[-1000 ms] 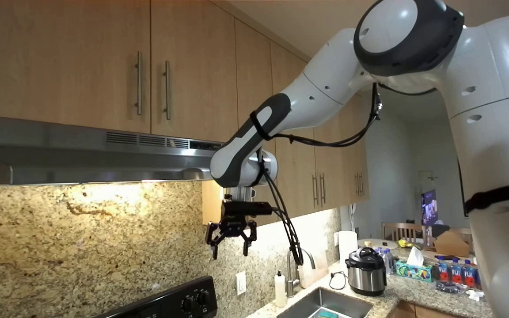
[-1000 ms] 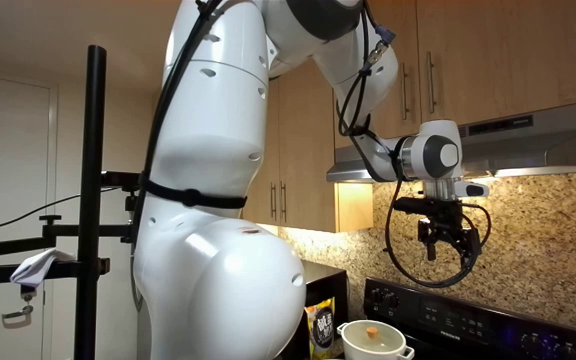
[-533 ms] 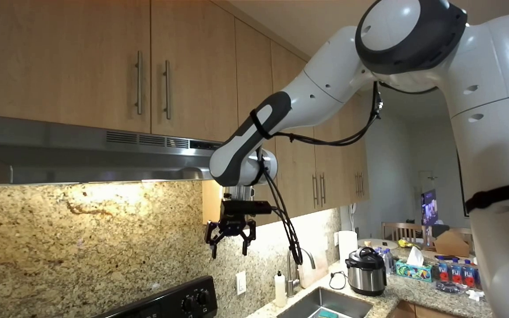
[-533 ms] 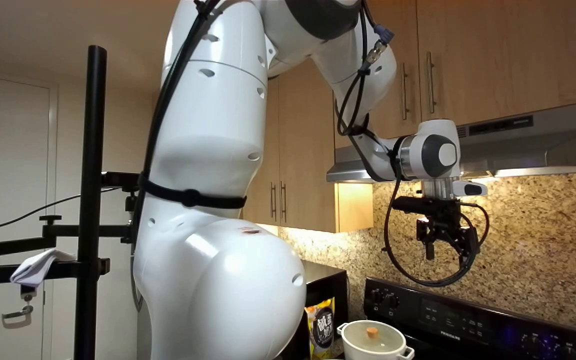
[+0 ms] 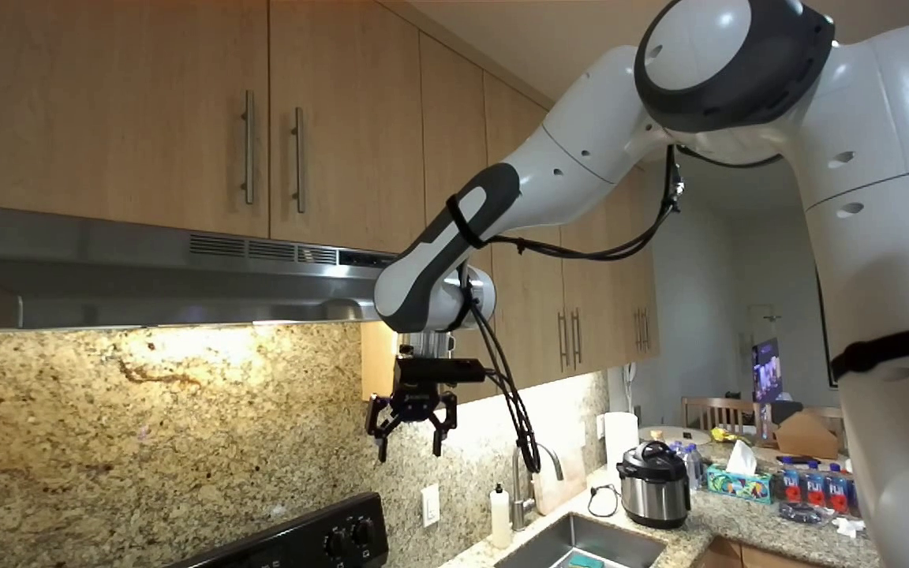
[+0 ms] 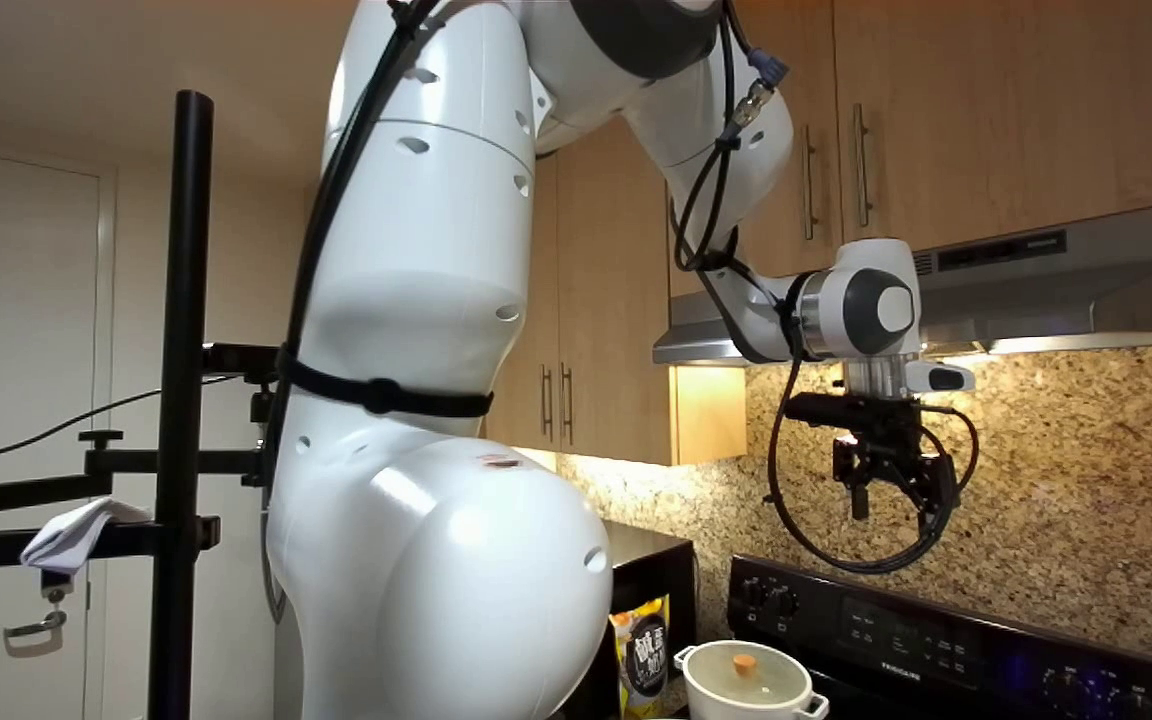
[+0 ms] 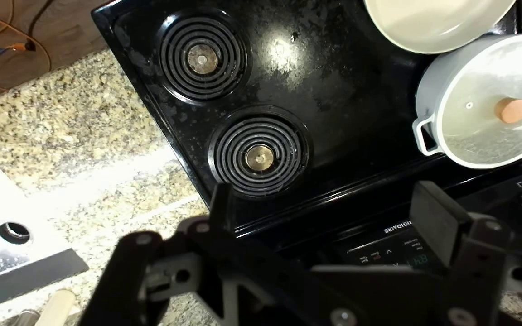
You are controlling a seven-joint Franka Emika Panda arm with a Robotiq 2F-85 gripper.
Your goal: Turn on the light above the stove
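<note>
Brushed-steel range hood (image 5: 139, 292) runs along under the pale wood cabinets (image 5: 107, 110), and the light (image 5: 271, 323) is tucked at its underside, above the black coil-burner stove (image 7: 342, 104). From these angles it's basically just a bright sliver, but yeah, warm glow on the speckled tan granite backsplash (image 5: 170, 426) below it.

White-and-grey robot arm (image 5: 581, 150) crosses in front of the hood in both exterior views, and its black two-finger gripper (image 5: 409, 453) hangs pointing down, lower than the hood's bottom edge. Jaws are spread well apart. Couldn't tell you how close it is to the backsplash, though.

Wrist view looks down at the stove: two round black coil burners (image 7: 259, 158) showing, plus a white pot (image 7: 433, 86) with a clear lid (image 7: 474, 131) and an orange-brown knob (image 7: 511, 110), and a round cream pan (image 7: 440, 22) right beside it (can't tell if they touch). Yellow-and-black printed bag (image 6: 646, 655) near the pot too, in an exterior view. The stove's black control panel (image 6: 966, 650) stands lower than the gripper, along the backsplash. Past the stove there's a steel sink (image 5: 620, 544), then a silver-and-black multicooker (image 5: 656, 489) on the granite counter (image 5: 738, 517).
</note>
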